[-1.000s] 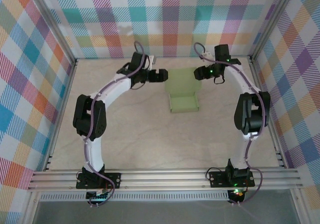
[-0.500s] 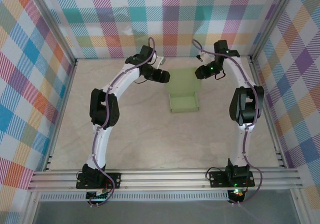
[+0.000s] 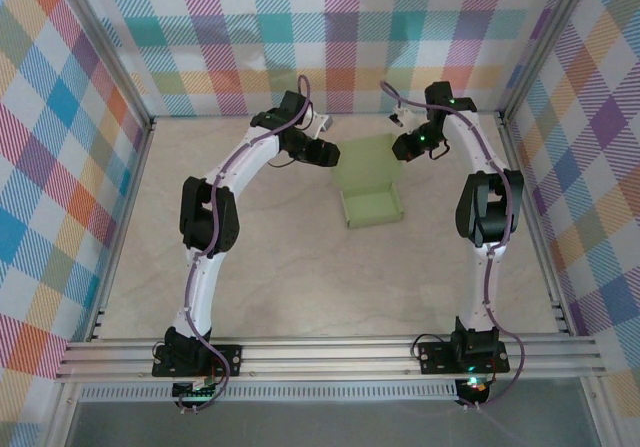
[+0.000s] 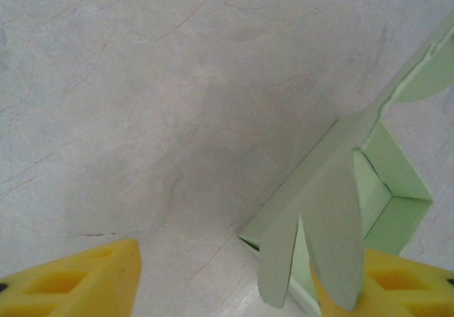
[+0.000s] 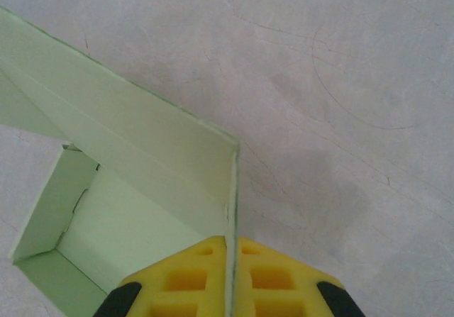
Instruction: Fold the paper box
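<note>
The paper box (image 3: 368,181) lies at the back middle of the table, pale green, with its open tray toward me and a lid panel raised behind it. My right gripper (image 3: 402,149) is shut on the panel's right edge; the right wrist view shows the thin card edge (image 5: 230,189) pinched between the yellow pads of that gripper (image 5: 230,274). My left gripper (image 3: 330,154) stands open at the box's left side. In the left wrist view its two yellow fingers are far apart (image 4: 234,292), and two rounded flaps of the box (image 4: 326,225) hang in front of the right finger.
Plaid walls and metal frame posts (image 3: 120,77) close in the table on three sides. An aluminium rail (image 3: 330,352) runs along the near edge by the arm bases. Bare pale tabletop (image 3: 300,267) lies between the box and the rail.
My left arm has turned its gripper a little at the box's left side. The box has shifted and turned slightly to the right in the right gripper's hold.
</note>
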Controlling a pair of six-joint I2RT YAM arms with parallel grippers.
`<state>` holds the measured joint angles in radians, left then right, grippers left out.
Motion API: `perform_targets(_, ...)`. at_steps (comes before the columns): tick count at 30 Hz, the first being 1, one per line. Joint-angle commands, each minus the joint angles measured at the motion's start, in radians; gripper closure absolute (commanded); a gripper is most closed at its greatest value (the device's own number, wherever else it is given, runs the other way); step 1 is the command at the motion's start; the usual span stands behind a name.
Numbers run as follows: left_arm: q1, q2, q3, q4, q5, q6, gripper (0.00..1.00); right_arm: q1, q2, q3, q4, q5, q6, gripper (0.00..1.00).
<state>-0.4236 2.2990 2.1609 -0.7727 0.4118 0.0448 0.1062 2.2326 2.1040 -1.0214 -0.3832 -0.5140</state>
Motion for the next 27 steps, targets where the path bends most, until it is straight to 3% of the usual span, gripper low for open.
perform_targets(1, -0.007, -0.005, 0.025, 0.0, 0.029, 0.004, 0.45, 0.013, -0.009, 0.014, -0.029, -0.01, -0.021, 1.0)
perform_targets(3, -0.009, -0.001, 0.029, -0.002, 0.021, -0.006, 0.58, 0.017, -0.024, -0.002, -0.013, -0.001, -0.004, 1.0)
perform_targets(5, -0.015, 0.0, 0.034, -0.007, 0.013, -0.013, 0.63, 0.019, -0.039, -0.017, 0.004, 0.002, 0.014, 1.0)
perform_targets(13, -0.031, 0.021, 0.059, -0.025, -0.023, -0.031, 0.67, 0.03, -0.081, -0.076, 0.051, 0.012, 0.04, 1.0)
perform_targets(22, -0.032, 0.019, 0.057, -0.037, 0.04, -0.037, 0.75, 0.03, -0.084, -0.082, 0.06, 0.027, 0.043, 1.0)
perform_targets(27, -0.032, 0.019, 0.051, -0.065, 0.015, -0.023, 0.74, 0.03, -0.083, -0.082, 0.062, 0.031, 0.043, 1.0)
